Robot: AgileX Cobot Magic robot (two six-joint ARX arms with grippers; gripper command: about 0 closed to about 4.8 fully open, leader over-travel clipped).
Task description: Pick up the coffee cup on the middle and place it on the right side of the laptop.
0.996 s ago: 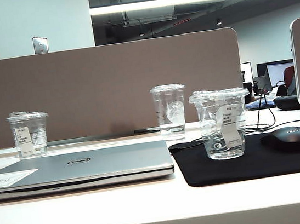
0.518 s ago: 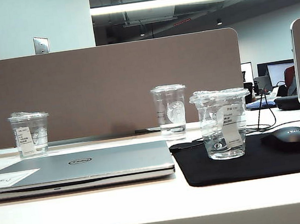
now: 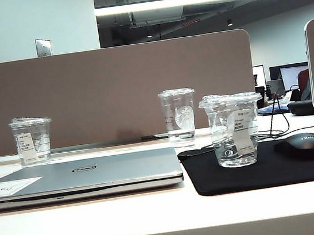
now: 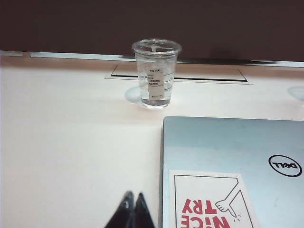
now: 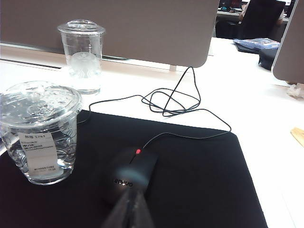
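Coffee cup (image 3: 233,130): you have it upright on the black mouse pad (image 3: 268,166), right of the laptop (image 3: 84,176), crinkled lid on, white label facing you. Laptop: closed, flat on the table (image 3: 158,216). Taller logo cup (image 3: 178,116): behind, near the divider. Third cup (image 3: 31,140): behind the laptop's left end. Mouse (image 3: 302,146): on the pad, right of the coffee cup. Left tool (image 4: 132,209): fingers together, empty, beside the laptop's edge. Right tool (image 5: 130,209): blurred, above the mouse; it's closed, empty.
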